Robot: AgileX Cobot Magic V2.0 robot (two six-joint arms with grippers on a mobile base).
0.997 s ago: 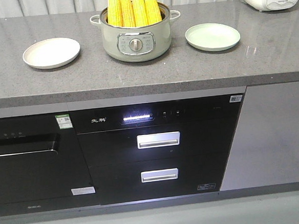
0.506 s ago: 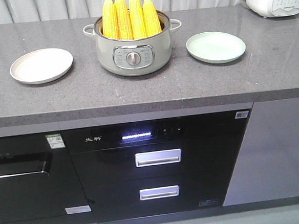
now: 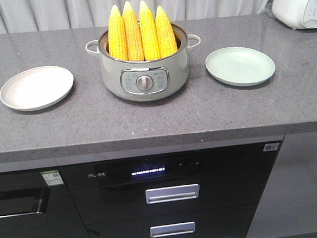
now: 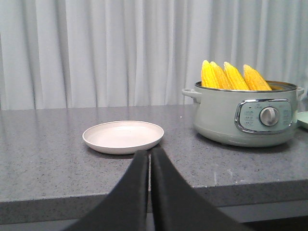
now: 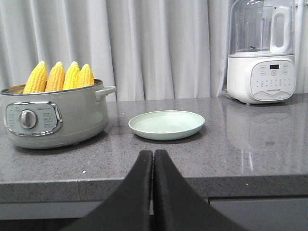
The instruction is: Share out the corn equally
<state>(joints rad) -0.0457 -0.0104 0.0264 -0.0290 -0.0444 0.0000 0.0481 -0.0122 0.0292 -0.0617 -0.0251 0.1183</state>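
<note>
Since the earlier frames the front view has closed in on the counter point(image 3: 148, 122), so the pot and both plates now sit lower and larger in the frame, and the white appliance point(image 3: 303, 2) is cut off at the upper right corner.

Four cobs of corn point(image 3: 140, 32) stand upright, tips up, packed side by side in the pot point(image 3: 144, 71), upper centre of the front view. All the corn is in the pot. The pot is pale green, with a dial panel facing the camera and a small handle on each side.

At the left of the frame a cream plate point(image 3: 36, 87) lies flat on the counter, well apart from the pot. A green plate point(image 3: 240, 66) lies at the right, nearer the pot but not touching it.

In the left wrist view the left gripper point(image 4: 149, 155) points at the cream plate from the counter's front edge, its fingers pressed together, holding nothing. In the right wrist view the right gripper point(image 5: 153, 155) points at the green plate, likewise closed on nothing.

A pale curtain point(image 5: 159, 48) hangs behind the counter. Below it, a black cabinet point(image 3: 170, 205) shows a lit strip and two silver handles.
</note>
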